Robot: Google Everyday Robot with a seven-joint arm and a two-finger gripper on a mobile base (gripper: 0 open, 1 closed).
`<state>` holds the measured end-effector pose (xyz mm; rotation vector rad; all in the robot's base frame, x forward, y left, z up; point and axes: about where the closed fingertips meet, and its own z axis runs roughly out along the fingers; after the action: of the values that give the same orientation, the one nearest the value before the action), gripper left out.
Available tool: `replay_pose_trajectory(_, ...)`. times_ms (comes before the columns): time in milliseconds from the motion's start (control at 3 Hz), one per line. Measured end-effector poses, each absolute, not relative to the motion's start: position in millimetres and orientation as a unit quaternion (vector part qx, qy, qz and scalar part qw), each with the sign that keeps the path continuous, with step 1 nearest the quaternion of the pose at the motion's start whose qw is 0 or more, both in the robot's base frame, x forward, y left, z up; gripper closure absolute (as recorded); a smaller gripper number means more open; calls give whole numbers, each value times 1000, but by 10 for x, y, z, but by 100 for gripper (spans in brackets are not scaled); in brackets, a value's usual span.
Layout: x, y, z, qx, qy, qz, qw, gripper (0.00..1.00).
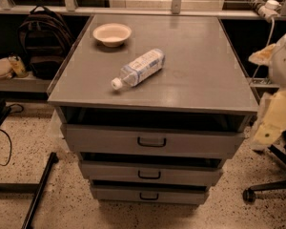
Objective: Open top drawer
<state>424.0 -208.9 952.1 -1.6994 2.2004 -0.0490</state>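
Note:
The top drawer (109,140) is the widest grey metal front, just under the cabinet's top, with a small black loop handle (151,141) at its centre. A dark gap shows between its front and the top. Two narrower grey drawers (150,174) sit below it, each set further back. My gripper (270,124) is the cream-coloured end of the arm at the right edge of the view. It hangs beside the cabinet's right front corner, higher than the top drawer and apart from its handle.
On the cabinet's top (200,70) lie a plastic water bottle (139,67) on its side and a cream bowl (112,34). A black backpack (43,37) stands at the left. An office chair's base (264,187) is on the floor at the right, a black stand leg (40,190) at the left.

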Motion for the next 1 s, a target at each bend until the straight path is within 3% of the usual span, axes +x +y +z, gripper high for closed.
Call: replay_pose_trajectory(1000, 4011, -2022, 8780, -604, 772, 27, 195, 0)
